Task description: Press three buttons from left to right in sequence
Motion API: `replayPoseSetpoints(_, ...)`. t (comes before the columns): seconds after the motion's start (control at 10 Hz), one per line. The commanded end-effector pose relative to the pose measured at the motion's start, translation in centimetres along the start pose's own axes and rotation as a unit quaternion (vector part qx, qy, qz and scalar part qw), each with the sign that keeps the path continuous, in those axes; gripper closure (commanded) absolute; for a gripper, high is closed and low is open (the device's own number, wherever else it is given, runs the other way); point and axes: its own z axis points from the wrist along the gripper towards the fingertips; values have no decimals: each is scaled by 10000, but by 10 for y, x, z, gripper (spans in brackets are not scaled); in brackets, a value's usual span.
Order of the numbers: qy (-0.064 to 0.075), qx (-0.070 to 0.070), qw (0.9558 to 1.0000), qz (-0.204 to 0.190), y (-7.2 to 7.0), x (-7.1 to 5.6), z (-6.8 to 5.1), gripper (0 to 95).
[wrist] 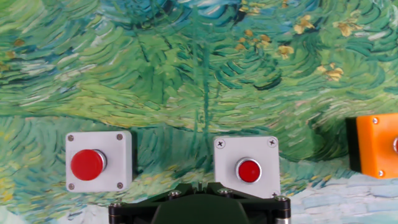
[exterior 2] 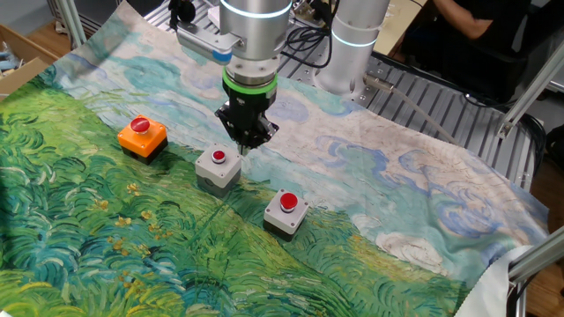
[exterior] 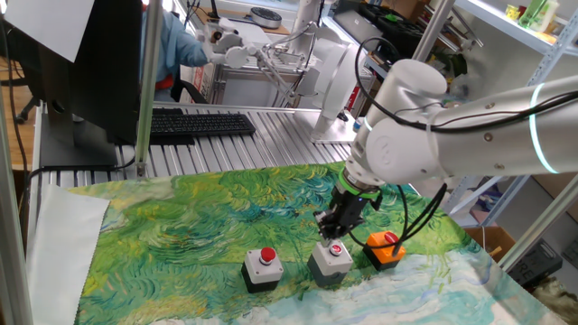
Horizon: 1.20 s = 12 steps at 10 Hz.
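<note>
Three buttons with round red caps stand in a row on the painted cloth. In one fixed view they are the left grey button [exterior: 262, 267], the middle grey button [exterior: 331, 260] and the orange button [exterior: 384, 249]. My gripper [exterior: 332, 231] hangs just above the middle one, fingers pointing down. In the other fixed view my gripper [exterior 2: 247, 146] is beside and slightly behind the middle button [exterior 2: 218, 166], not touching its cap. The hand view shows my gripper [wrist: 200, 187] shut with nothing held. Ahead of it are the left button [wrist: 98, 163], the middle button [wrist: 247, 168] and the orange button [wrist: 375, 146].
A green and blue painted cloth [exterior: 181, 226] covers the table. Behind it lie a black keyboard [exterior: 199, 124] and a ribbed metal surface [exterior: 271, 135]. The arm's white base [exterior 2: 352, 44] stands at the cloth's far edge, and metal frame posts [exterior: 144, 81] rise at the sides.
</note>
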Motion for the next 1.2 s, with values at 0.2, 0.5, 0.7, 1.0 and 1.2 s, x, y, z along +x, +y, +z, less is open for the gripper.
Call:
replayPoseSetpoints(0.2,0,6,10000,63,13,2,-7,950)
replayPoseSetpoints(0.5,2,-9,10000,49,16,2,-6,950)
replayPoseSetpoints(0.7,-6,-10,10000,47,16,1,-6,950)
replayPoseSetpoints(1.0,-17,-38,10000,-42,16,-2,-6,950)
replayPoseSetpoints(1.2,-31,-35,10000,-71,16,-2,-7,950)
